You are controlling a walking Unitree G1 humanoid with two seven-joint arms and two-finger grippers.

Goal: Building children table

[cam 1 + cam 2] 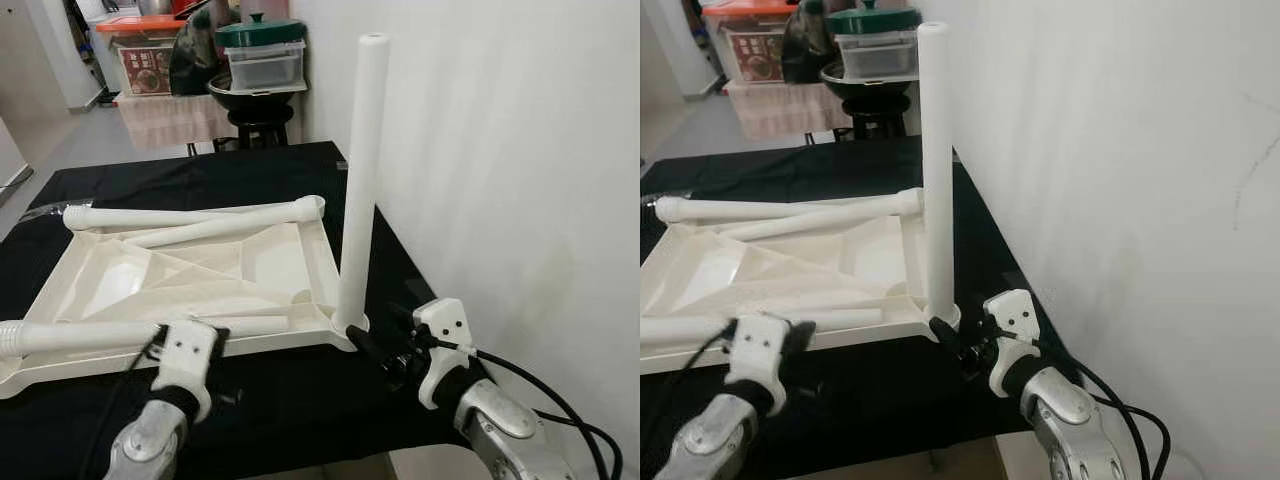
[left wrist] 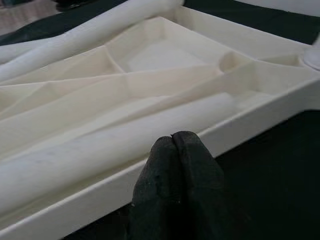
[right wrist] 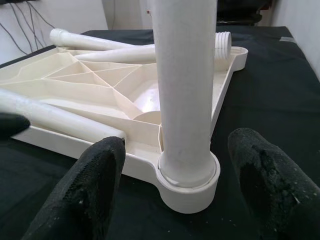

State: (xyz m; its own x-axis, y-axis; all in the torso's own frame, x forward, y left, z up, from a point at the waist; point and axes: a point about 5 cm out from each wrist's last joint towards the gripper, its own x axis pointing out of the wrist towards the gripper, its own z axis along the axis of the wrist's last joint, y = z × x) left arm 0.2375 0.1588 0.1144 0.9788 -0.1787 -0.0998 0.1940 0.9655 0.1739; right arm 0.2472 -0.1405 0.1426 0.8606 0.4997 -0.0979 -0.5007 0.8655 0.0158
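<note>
We have the tabletop (image 1: 270, 262) lying upside down on the black cloth (image 1: 270, 400), filling the centre-left of the head view. One leg (image 1: 360, 180) stands upright in the socket (image 3: 189, 186) at the lower-right corner of the tabletop, so that corner looks done, though we cannot tell whether it is fully screwed home. Three loose legs are left: two legs (image 1: 200, 222) lie across the far edge near the upper left, and one leg (image 1: 90, 336) lies along the near edge at lower left.

Our right gripper (image 3: 185, 200) sits at the base of the upright leg, its fingers (image 3: 90, 185) spread on either side of the socket and touching nothing. Our left gripper (image 2: 175, 137) rests just outside the near rim, tips pressed together and holding nothing, close to the lying leg.

For room, the white wall (image 1: 500, 150) runs close along the right of the frame, near the standing leg, and the cloth's near edge lies just below both grippers. The left and far side of the cloth offer more open space; a stool with pots (image 1: 258, 60) stands beyond, at the top.
</note>
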